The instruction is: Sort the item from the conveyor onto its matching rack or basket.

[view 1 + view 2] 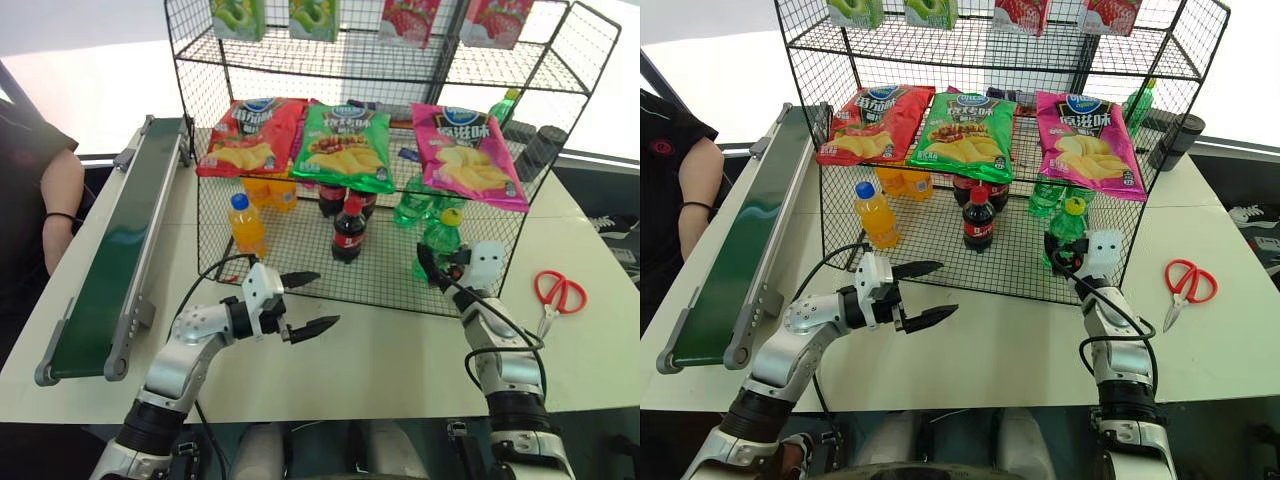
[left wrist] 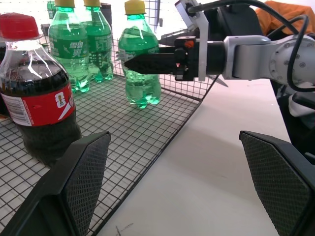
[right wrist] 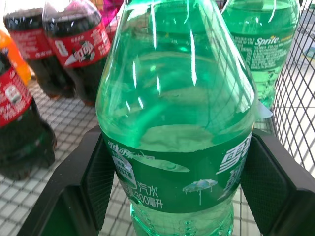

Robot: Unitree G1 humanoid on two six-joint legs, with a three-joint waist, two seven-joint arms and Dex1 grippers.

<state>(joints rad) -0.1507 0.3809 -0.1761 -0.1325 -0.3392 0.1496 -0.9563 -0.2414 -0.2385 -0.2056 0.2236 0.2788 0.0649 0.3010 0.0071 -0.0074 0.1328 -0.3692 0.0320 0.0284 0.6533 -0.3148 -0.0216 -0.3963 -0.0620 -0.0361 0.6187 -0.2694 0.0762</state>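
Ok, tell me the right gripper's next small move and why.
Probably open the right gripper and back out. It is shut on the green bottle, which stands upright on the black wire rack's bottom tier beside the other green bottles.

Red-handled scissors [image 1: 556, 296] lying on the white table [image 1: 400, 360] at 3 o'clock. Three chip bags across the middle: red [image 1: 250, 137], green [image 1: 348, 146], pink [image 1: 468, 156]. Below them, an orange-drink bottle [image 1: 246, 224] at 10 o'clock of a cola bottle [image 1: 348, 231]. Dark cylinder [image 1: 540, 150] at 2 o'clock. Person's arm [image 1: 55, 200] at 9 o'clock, with a dark wristband.
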